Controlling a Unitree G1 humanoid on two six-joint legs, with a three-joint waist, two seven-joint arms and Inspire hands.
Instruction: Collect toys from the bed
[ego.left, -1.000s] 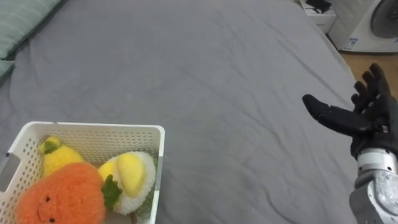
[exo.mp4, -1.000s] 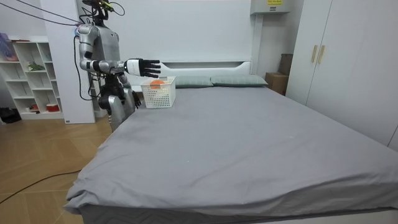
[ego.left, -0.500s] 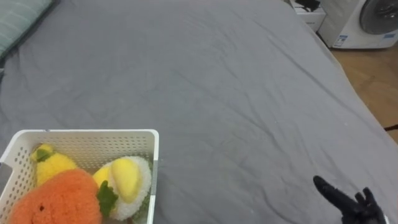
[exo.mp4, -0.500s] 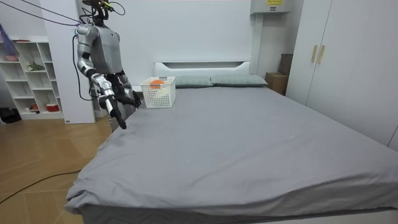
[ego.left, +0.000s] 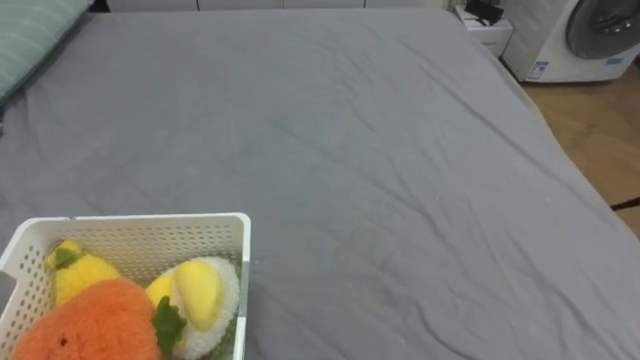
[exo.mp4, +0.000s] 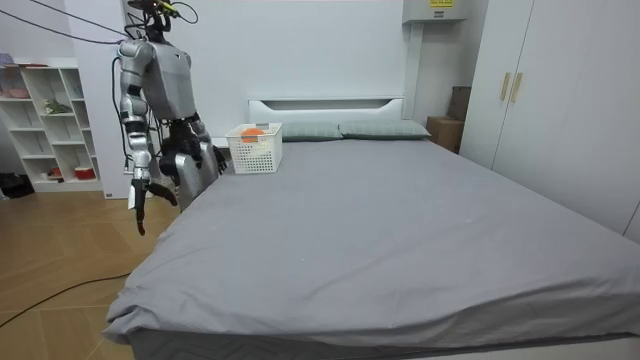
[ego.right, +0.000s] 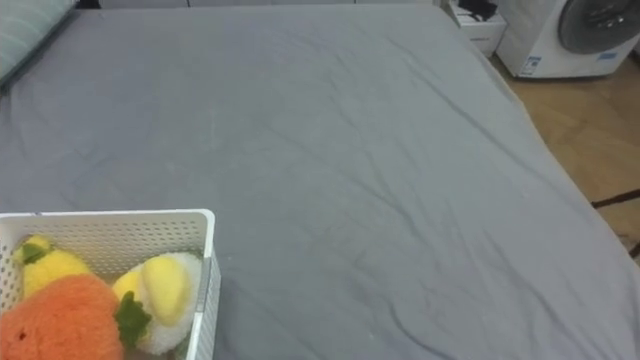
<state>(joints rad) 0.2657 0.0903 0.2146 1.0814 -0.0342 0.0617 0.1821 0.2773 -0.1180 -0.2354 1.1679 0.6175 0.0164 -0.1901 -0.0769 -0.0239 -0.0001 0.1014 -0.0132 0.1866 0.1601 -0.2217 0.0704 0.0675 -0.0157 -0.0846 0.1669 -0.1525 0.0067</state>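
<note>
The bed (exo.mp4: 400, 230) takes up most of the room, and from here its grey sheet (ego.left: 350, 150) is bare from the pillows to the foot, soft cotton with only shallow creases. I'd judge the collecting itself is as good as done; what could be left is carrying the load away, if that is wanted at all.

The robot stands at the bed's side near the headboard, at the room view's left, upright, on the wooden floor (exo.mp4: 60, 260). Its right hand (exo.mp4: 138, 200) hangs beside its thigh, fingers slack and pointing down, with nothing in it.

On the mattress in front of it sits the white basket (ego.left: 140, 220), a rectangular plastic one with rows of small holes in its walls. All the toys I can find are inside it, pressed together: a round, fuzzy orange plush fruit (ego.left: 95, 325), a smaller lemon plush (ego.left: 75, 280) with a green tip tucked behind it, and a yellow-and-white plush (ego.left: 200, 295), fleecy at its pale edge, touching the basket's wall on the robot's right.
</note>
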